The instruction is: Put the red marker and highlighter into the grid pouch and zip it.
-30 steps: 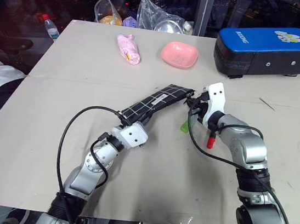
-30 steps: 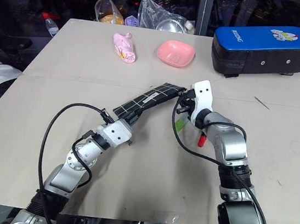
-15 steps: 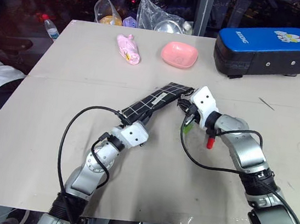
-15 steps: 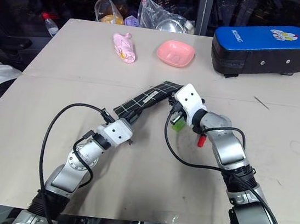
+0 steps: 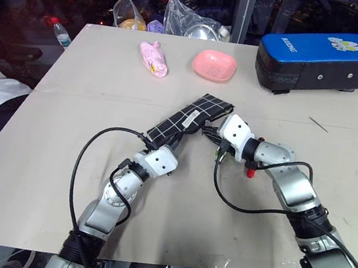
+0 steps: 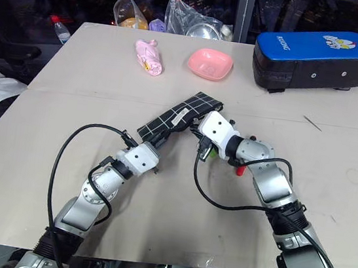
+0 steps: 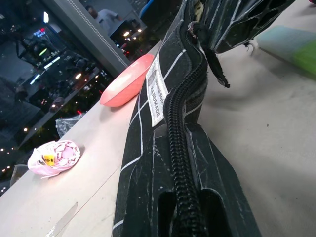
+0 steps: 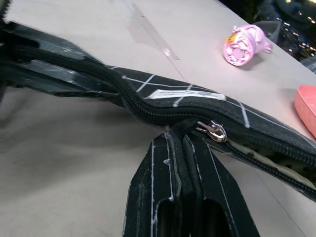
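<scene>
- Two grippers on the pouch (image 5: 187, 120), one at the near end, one about midway along.
- Left gripper (image 5: 164, 148) pressed together on the near end of the pouch, fingers (image 7: 217, 212) clamped either side of the zipper (image 7: 180, 148) there.
- Right gripper (image 8: 182, 143) pinched shut on the zipper's pull tab, right at the slider (image 8: 213, 131), about midway along the pouch.
- Zipper closed from the left gripper up to the slider; past the slider, gap open with pale lining visible.
- Pouch held off the table (image 5: 65, 145) at the near end, running diagonally away and to the right; white label (image 7: 157, 89) on its side just below the zipper.
- Highlighter (image 6: 207, 152) on the table just under the right gripper, mostly hidden by it; green body alone visible.
- Marker (image 5: 251, 172) on the table beneath the right wrist, red end poking out on the near side; rest hidden.
- Both pens outside the pouch.
- Farther back on the table: pink dish (image 5: 214, 65), pink wrapped bundle (image 5: 154, 59) to its left, big blue-topped black case (image 5: 321, 60) at the far right.
- Beyond the far edge: clear bags (image 5: 181, 18) with items inside, small bottle (image 5: 60, 31) off the left corner.
</scene>
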